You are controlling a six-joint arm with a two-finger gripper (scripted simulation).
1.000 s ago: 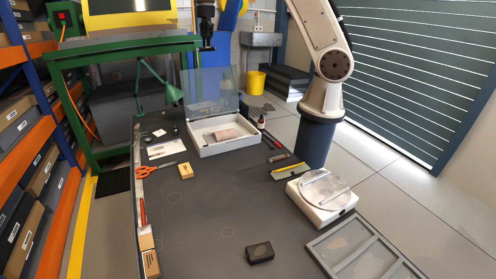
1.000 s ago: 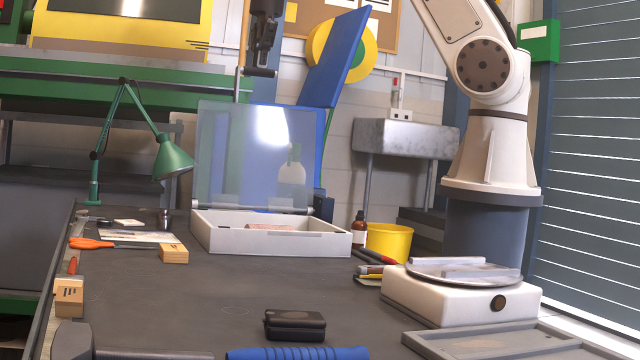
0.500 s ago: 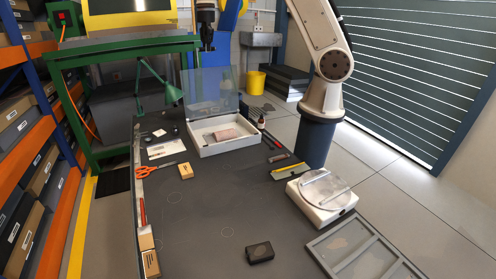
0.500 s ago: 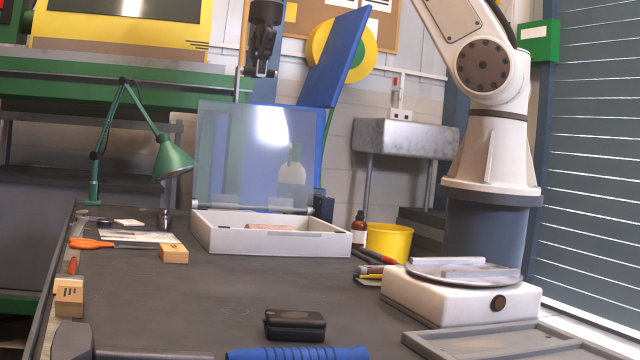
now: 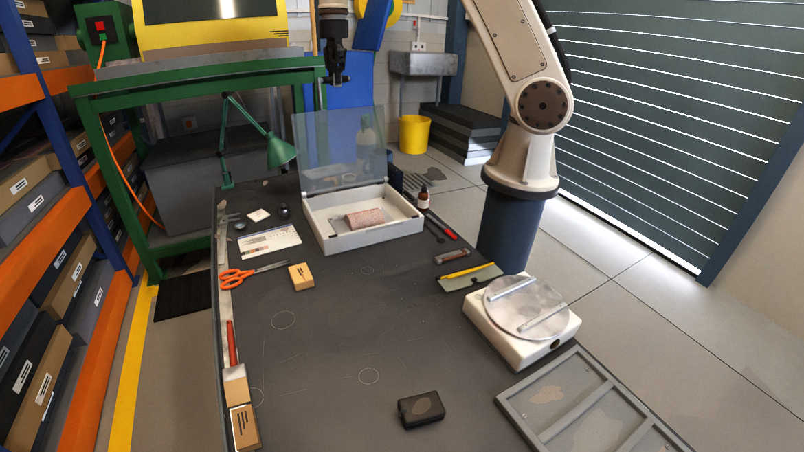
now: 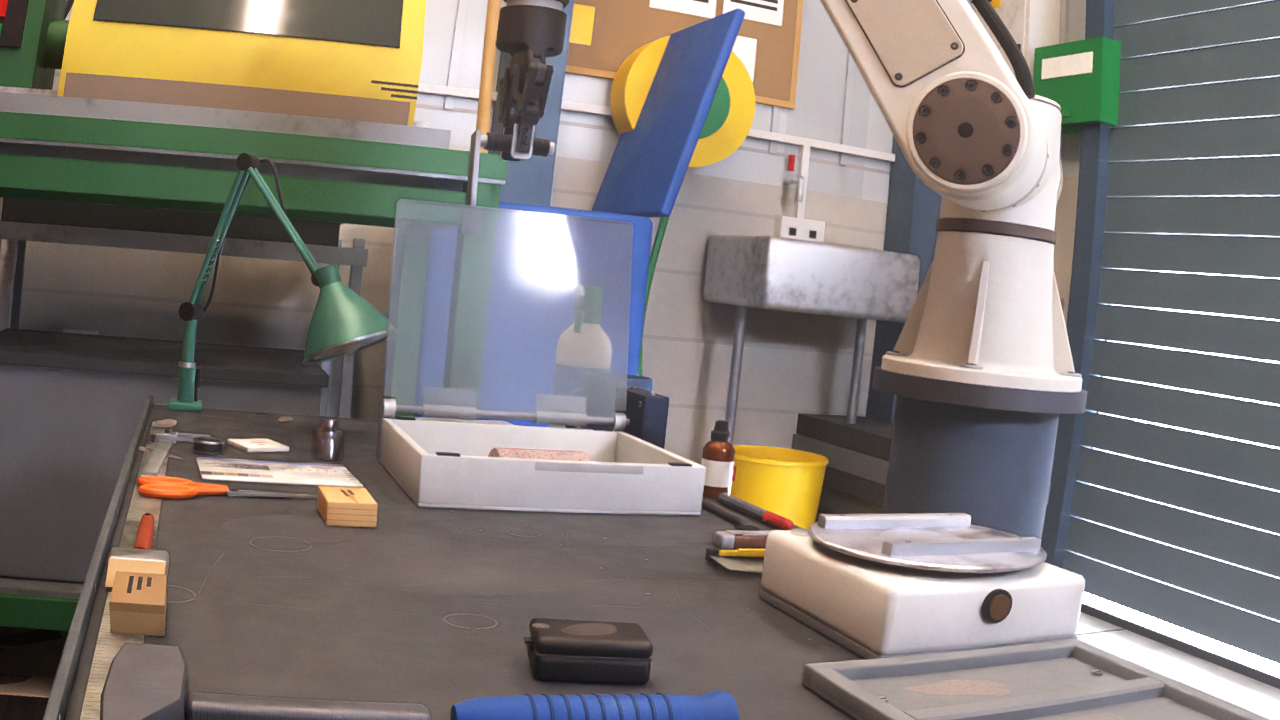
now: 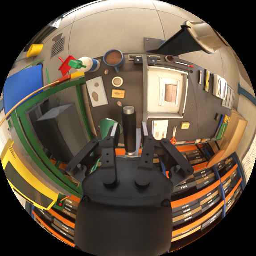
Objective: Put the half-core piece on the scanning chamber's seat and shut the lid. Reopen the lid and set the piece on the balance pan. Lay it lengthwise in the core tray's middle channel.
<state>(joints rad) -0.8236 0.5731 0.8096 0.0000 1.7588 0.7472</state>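
The lid's black handle [image 7: 129, 130] sits between the fingers of my gripper [image 5: 335, 80], which stands high above the bench's far end and is open around it, gripping nothing. The clear lid [image 5: 340, 147] stands upright on the hinge at the back of the white scanning chamber [image 5: 362, 224]. The pinkish half-core piece [image 5: 364, 218] lies on the chamber's seat. The balance [image 5: 522, 319], with its round metal pan, sits on the bench's right side. The grey core tray [image 5: 585, 405] lies at the near right corner.
Behind the chamber rise a green frame [image 5: 168, 84] and a green desk lamp [image 5: 264, 140]. Scissors [image 5: 247, 274], a colour card [image 5: 269, 240], wooden blocks [image 5: 301, 276], pens [image 5: 444, 227] and a black case [image 5: 420, 409] lie about the bench. Shelving [image 5: 39, 225] lines the left.
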